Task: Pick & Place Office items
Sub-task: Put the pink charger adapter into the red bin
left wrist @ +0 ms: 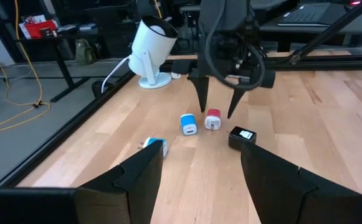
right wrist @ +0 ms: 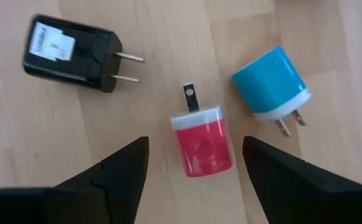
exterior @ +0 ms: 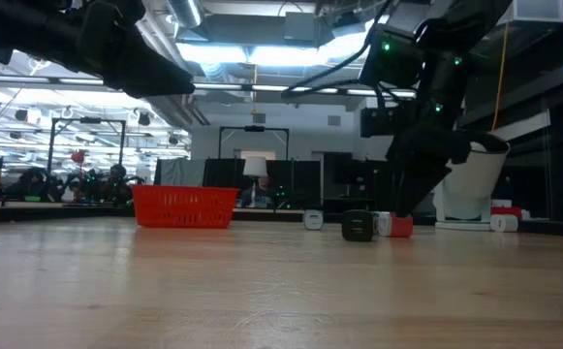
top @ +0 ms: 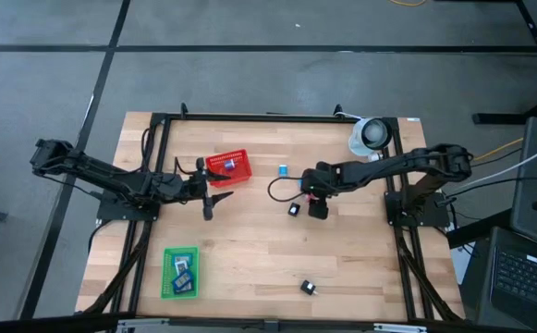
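Fingers of the right gripper [right wrist: 193,165] are being held apart above a pink-red plug adapter [right wrist: 201,140] lying on the table [right wrist: 56,118] between a black adapter [right wrist: 71,53] and a blue adapter [right wrist: 271,84]. Nothing is being gripped by the open left gripper [top: 214,201] beside the red mesh basket [top: 228,168].

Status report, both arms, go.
Right end effector open, poised over red charger. Black charger and blue charger flank it, apart. Left end effector open, waiting beside red basket. Nothing blocking.
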Controlling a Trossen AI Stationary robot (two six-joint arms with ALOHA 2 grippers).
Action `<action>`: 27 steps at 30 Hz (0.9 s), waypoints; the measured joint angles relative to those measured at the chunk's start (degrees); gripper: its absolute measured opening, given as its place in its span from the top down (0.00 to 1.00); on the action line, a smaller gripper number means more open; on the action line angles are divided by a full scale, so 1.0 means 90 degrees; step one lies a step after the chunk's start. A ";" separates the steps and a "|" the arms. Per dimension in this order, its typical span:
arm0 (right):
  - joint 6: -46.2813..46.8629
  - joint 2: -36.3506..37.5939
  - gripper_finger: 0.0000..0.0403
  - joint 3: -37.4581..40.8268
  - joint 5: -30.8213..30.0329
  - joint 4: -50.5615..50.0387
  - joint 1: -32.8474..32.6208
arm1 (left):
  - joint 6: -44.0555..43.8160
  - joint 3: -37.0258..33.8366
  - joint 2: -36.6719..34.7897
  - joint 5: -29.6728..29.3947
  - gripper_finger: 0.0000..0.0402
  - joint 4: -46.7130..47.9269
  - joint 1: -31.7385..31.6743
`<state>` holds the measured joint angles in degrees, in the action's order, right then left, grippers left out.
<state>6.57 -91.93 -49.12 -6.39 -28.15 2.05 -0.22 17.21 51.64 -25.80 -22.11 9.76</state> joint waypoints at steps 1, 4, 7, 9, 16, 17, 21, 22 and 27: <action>0.0000 -0.0057 0.34 0.0000 -0.0002 0.0025 0.0001 | -0.0007 0.0000 0.0000 0.0000 0.47 0.0002 0.0000; 0.0000 -0.0177 0.34 0.0000 -0.0003 0.0052 0.0004 | -0.0009 0.0000 0.0000 0.0023 0.47 0.0002 0.0000; 0.0005 -0.0230 0.34 0.0000 -0.0024 0.0123 0.0008 | -0.0011 0.0000 0.0000 0.0035 0.47 0.0000 0.0000; 0.0029 -0.0241 0.35 0.0000 -0.0136 0.0207 0.0019 | -0.0014 0.0000 0.0000 0.0044 0.47 0.0002 0.0000; 0.0051 -0.0241 0.54 0.0000 -0.0338 0.0239 0.0157 | -0.0037 0.0000 0.0000 0.0181 0.47 0.0002 0.0000; 0.0050 -0.0241 0.57 0.0000 -0.0318 0.0239 0.0179 | -0.0057 0.0000 0.0000 0.0198 0.47 0.0002 0.0001; 0.0048 -0.0236 0.67 0.0000 -0.0178 0.0273 0.0243 | -0.0067 0.0000 0.0000 0.0220 0.47 0.0005 0.0000; 0.0046 -0.0234 0.68 -0.0002 -0.0144 0.0279 0.0253 | -0.0067 0.0000 0.0000 0.0255 0.47 0.0005 0.0000; 0.0052 -0.0233 0.65 -0.0002 0.0140 0.0372 0.0277 | -0.0130 0.0000 0.0000 0.0337 0.47 0.0045 0.0000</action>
<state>7.04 -94.03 -49.15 -5.13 -24.80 4.55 -1.39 17.21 51.64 -22.77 -21.70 9.76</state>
